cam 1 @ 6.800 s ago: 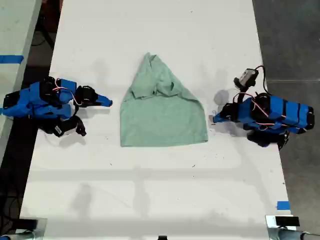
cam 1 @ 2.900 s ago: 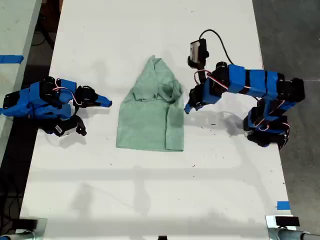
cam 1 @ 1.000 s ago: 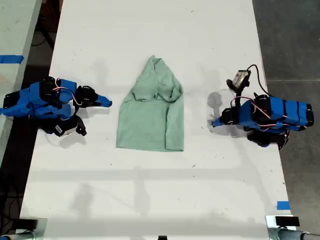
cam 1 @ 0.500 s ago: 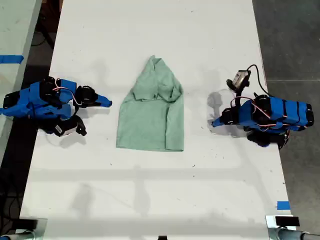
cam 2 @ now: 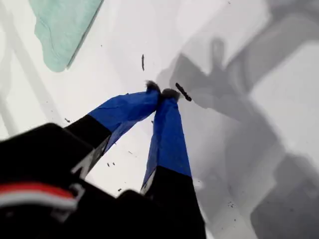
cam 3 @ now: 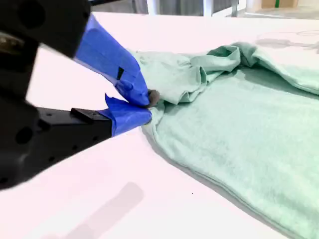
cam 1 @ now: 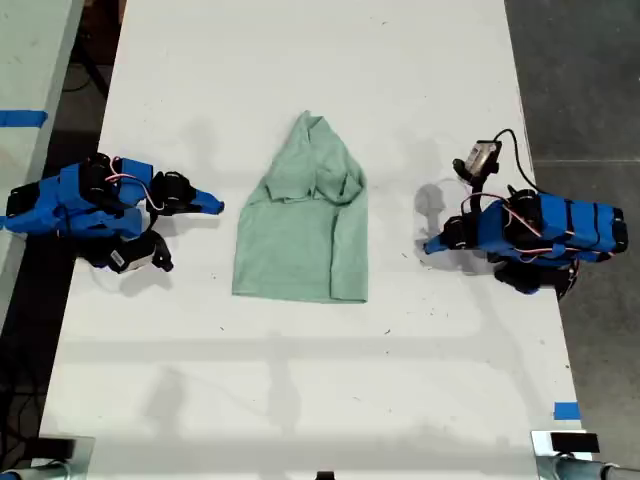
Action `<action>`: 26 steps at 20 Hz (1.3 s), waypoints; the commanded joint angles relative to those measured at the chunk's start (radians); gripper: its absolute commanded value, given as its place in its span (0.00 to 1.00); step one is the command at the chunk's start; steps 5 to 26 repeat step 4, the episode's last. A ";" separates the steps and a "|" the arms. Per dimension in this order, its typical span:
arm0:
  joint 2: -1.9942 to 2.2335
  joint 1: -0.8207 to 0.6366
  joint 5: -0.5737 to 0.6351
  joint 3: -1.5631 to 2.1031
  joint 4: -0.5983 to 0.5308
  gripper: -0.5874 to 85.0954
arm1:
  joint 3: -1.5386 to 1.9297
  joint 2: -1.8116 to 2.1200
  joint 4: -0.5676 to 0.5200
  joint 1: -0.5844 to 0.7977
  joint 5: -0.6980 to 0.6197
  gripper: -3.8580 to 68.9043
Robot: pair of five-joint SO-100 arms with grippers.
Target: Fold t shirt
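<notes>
Between my two grippers, on the white desk (cam 1: 300, 380), lies the pale mint-green cloth t shirt (cam 1: 300, 235), partly folded. My first gripper (cam 2: 162, 93) rests well short of it, jaws closed and empty. My second gripper (cam 3: 147, 104) points at its edge, jaws nearly together, holding nothing.

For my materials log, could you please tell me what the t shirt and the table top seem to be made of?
The t shirt looks like soft matte knit cloth, likely cotton jersey: it rumples into limp folds and shows no sheen. The table top looks like a hard, smooth white board, perhaps laminate: it lies flat, carries small dark scuffs and shows soft shadows.
</notes>
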 commanded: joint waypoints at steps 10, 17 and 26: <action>0.008 0.005 -0.020 0.009 0.002 0.01 | 0.032 0.009 0.000 -0.009 0.028 0.07; 0.008 0.005 -0.020 0.009 0.002 0.01 | 0.032 0.009 0.000 -0.009 0.028 0.07; 0.008 0.005 -0.020 0.009 0.002 0.01 | 0.032 0.009 0.000 -0.009 0.028 0.07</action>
